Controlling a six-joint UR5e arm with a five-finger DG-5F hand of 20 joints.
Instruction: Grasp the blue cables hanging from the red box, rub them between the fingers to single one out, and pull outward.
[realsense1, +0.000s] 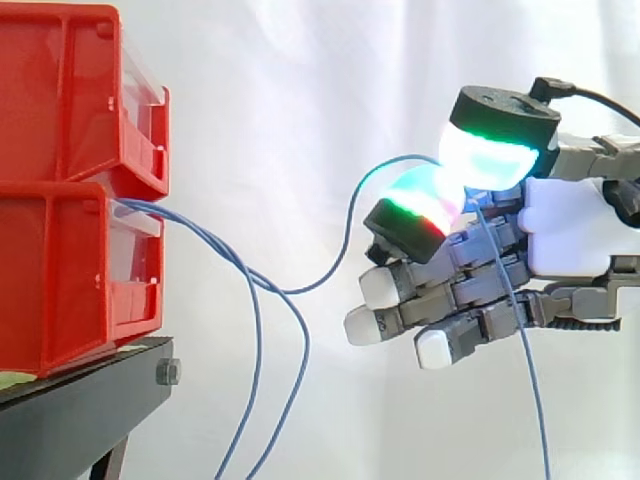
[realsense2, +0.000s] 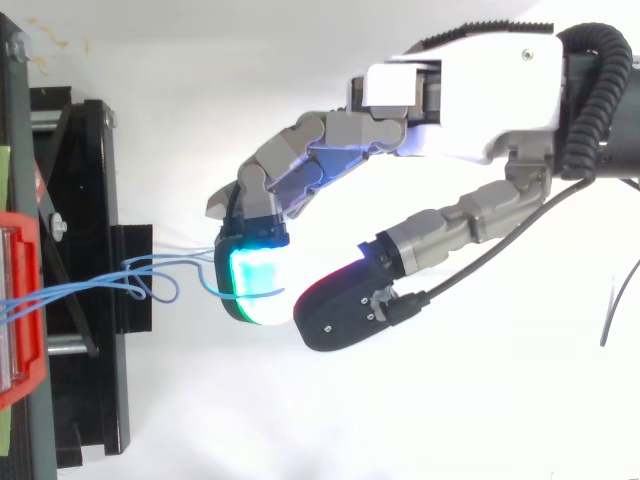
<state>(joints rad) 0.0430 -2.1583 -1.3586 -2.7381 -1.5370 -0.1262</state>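
Blue cables (realsense1: 205, 237) come out of the front of the lower red bin (realsense1: 60, 280) and sag to the right. Two of them (realsense1: 256, 340) hang down freely below the bin. A third blue cable (realsense1: 345, 235) climbs in a loop to my hand (realsense1: 575, 230) and passes between two glowing pads, one green-white (realsense1: 485, 160) above and one red-green (realsense1: 425, 205) below. Its free end (realsense1: 530, 380) drops past the palm. The hand is shut on this single cable; its other fingers curl loosely beneath. From above, the cables (realsense2: 100, 283) run from the bin (realsense2: 20, 340) to the cyan-green pad (realsense2: 255, 280).
A second red bin (realsense1: 60, 90) sits stacked on the lower one, both on a black stand (realsense1: 90, 400) at the left. A white curtain hangs behind. Open air lies between the bins and the hand.
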